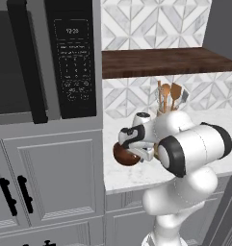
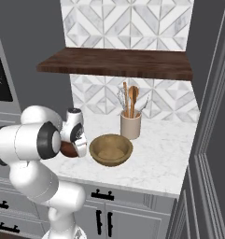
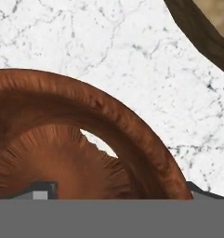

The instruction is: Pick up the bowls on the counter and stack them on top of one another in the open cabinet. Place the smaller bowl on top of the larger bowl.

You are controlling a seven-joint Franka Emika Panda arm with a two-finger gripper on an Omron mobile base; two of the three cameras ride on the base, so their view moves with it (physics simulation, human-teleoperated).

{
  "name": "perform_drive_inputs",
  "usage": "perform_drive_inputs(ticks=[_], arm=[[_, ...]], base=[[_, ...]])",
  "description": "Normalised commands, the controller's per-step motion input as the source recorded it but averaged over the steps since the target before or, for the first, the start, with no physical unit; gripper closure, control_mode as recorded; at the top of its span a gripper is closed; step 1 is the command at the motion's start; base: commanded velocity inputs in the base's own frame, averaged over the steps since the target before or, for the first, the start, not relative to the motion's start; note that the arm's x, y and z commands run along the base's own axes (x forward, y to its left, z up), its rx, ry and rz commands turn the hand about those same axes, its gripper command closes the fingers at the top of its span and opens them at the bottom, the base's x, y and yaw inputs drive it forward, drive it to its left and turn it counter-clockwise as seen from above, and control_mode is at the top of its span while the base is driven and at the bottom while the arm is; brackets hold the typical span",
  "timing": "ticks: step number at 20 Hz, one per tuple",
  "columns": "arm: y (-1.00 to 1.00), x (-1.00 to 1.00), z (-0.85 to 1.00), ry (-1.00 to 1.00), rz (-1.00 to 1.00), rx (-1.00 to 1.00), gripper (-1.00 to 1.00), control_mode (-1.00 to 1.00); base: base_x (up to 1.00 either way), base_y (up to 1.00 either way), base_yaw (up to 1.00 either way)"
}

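The small dark reddish-brown bowl (image 1: 123,155) (image 2: 68,149) sits on the white marble counter (image 2: 160,156) near its left end. My gripper (image 1: 133,152) (image 3: 118,190) is low over this bowl, and its rim (image 3: 132,125) runs between the two spread fingertips (image 3: 42,189), one inside and one outside. The jaws look open and not pressed on the rim. The wide tan bowl (image 2: 110,150) (image 3: 211,28) rests on the counter just to the right of the dark one. Above, the dark wood shelf (image 1: 165,61) (image 2: 118,63) holds nothing.
A beige utensil cup (image 2: 131,125) with wooden spoons (image 1: 169,96) stands behind the tan bowl by the tiled wall. A black microwave (image 1: 40,57) sits in the tall grey unit left of the counter. A grey wall (image 2: 212,140) closes the counter's right end.
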Motion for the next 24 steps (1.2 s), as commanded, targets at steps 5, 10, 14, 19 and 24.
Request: perform_drive_inputs(ticks=[5, 10, 14, 19, 24], arm=[[0.00, 0.00, 0.00, 0.00, 0.00, 0.00, 1.00, -1.00], [0.00, 0.00, 0.06, -0.02, 0.00, 0.00, 1.00, -1.00], [-0.22, -0.15, 0.60, -0.26, 0.00, 0.04, 1.00, -1.00], [-0.44, -0.13, 0.99, -0.21, -0.02, 0.03, 1.00, -1.00], [-0.67, -0.04, 0.66, 0.01, -0.10, -0.01, 1.00, -1.00]], base=[[0.00, 0.00, 0.00], [0.00, 0.00, 0.00], [0.00, 0.00, 0.00], [0.00, 0.00, 0.00], [0.00, 0.00, 0.00]])
